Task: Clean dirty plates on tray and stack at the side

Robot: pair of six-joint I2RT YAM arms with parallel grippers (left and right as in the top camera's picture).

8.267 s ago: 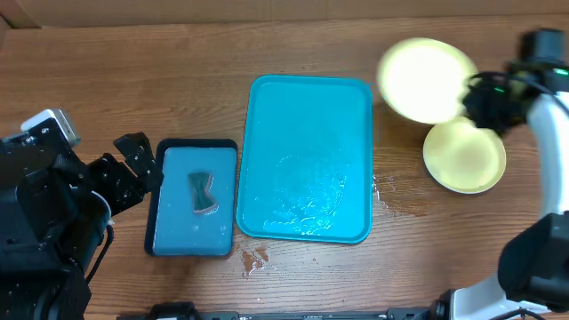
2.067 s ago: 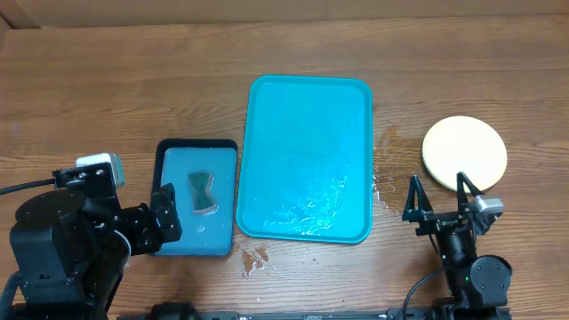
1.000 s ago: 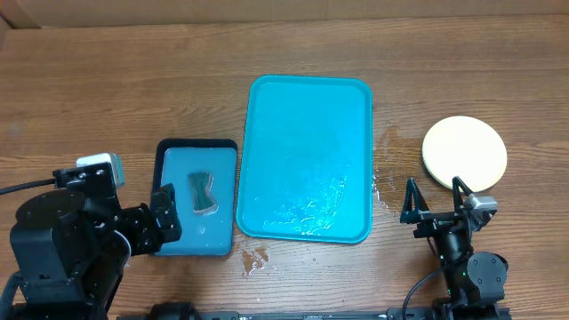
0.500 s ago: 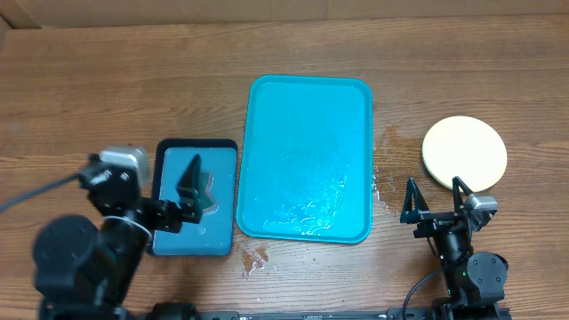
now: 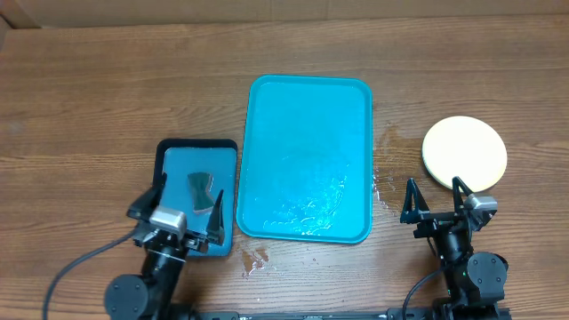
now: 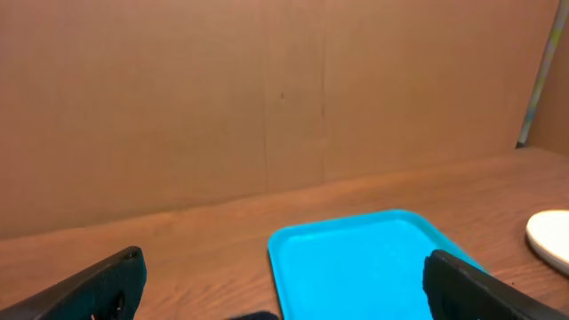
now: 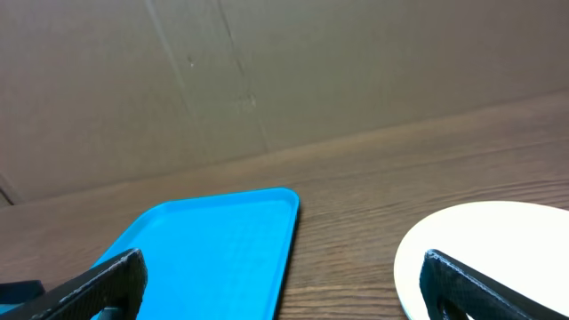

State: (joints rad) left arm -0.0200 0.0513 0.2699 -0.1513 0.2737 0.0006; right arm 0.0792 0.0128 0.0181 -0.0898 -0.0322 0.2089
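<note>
The turquoise tray [image 5: 307, 160] lies in the middle of the table with nothing on it but water streaks near its front. A clean pale yellow plate [image 5: 464, 153] rests on the bare wood to its right; whether others lie under it I cannot tell. My right gripper [image 5: 435, 201] stands open just in front of that plate, holding nothing. My left gripper [image 5: 180, 205] is open and empty over the front part of the small tray. The left wrist view shows the tray [image 6: 356, 262] and the plate's edge [image 6: 551, 233]. In the right wrist view are the tray [image 7: 204, 249] and the plate [image 7: 498, 240].
A small dark-rimmed blue tray [image 5: 169, 169] with a dark sponge [image 5: 200, 189] sits left of the turquoise tray. Water spots lie on the wood at the tray's right edge [image 5: 387, 191] and near its front left corner [image 5: 253, 260]. A cardboard wall [image 6: 267, 98] closes the back.
My left arm has swung from the left of the small tray to its front, and its open gripper now points away over it. The right arm has drawn back and opened its gripper, and no longer holds a plate in the air.
</note>
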